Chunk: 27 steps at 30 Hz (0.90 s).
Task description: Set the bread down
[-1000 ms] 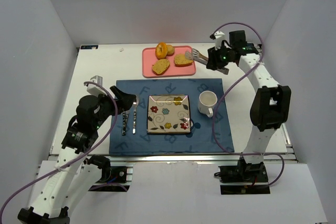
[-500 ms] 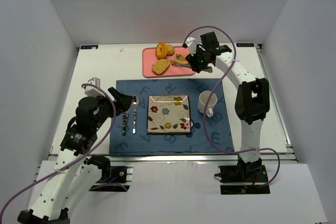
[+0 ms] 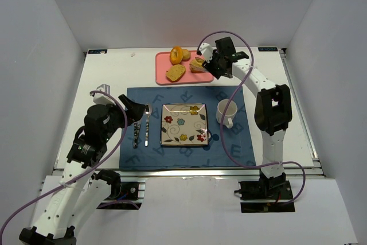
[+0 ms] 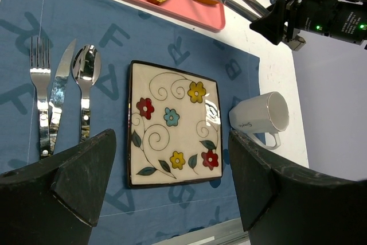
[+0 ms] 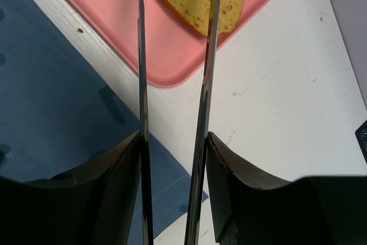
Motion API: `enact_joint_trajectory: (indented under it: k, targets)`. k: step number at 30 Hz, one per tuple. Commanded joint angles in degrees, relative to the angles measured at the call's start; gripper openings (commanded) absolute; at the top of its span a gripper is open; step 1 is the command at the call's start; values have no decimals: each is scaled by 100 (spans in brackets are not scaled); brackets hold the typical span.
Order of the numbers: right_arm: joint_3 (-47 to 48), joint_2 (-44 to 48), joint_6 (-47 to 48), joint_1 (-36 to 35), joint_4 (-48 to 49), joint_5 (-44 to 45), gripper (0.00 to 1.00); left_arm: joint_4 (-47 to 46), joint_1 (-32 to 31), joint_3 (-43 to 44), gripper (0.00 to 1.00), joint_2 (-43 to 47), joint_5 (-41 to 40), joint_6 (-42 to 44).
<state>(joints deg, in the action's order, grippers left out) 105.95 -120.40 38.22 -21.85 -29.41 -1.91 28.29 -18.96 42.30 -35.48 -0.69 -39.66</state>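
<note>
White walls close in a white counter (image 3: pixel 109 73) with a blue placemat (image 3: pixel 229 147) spread across the middle of the overhead view. On the mat sit a flowered plate (image 3: pixel 163 124), bare of food, a mug (image 3: pixel 226 111) just to its right, and a fork (image 4: pixel 40 90), knife (image 4: pixel 60 96) and spoon (image 4: pixel 86 78) side by side to its left.

All the bread is on the pink tray (image 3: pixel 163 59) at the upper middle of the frame. The ring-shaped roll (image 3: pixel 176 55) lies at the tray's far left, one toasted slice (image 3: pixel 175 72) below it, and the other slice (image 3: pixel 197 66) on the tray's right half.

A second ago the right pincer (image 3: pixel 213 68) was out past the tray's right edge. It has since swung leftward in the frame, and the tongs (image 5: pixel 205 84) it is clamped on now reach over the right-hand slice. The wrist view shows that slice at the far end of the two tong arms, one arm crossing over it. Whether the tips actually pinch it cannot be told from here.

The left pincer (image 3: pixel 133 111) has not moved. It hangs above the cutlery at the lower left with its jaws apart and nothing between them.

So the reach looks finished and the pick-up is the step in hand. No bread has reached the plate, which is probably where it is meant to go, so the placing itself is all still to do.
</note>
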Motion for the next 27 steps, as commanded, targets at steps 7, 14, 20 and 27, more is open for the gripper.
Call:
enact_joint_trajectory:
  k: [7,14,20,27]
  targets:
    - [-31,131,-60,-57,278,-55,50,-8,7,138,88,156,-89,-15]
    - [-162,201,-130,-65,146,-161,51,-70,15,103,88,130,-63,-16]
    - [-180,157,-121,-92,23,-117,51,-61,15,94,88,138,-54,-7]
    - [-417,113,1,-188,444,577,49,-61,15,67,88,182,-63,-24]
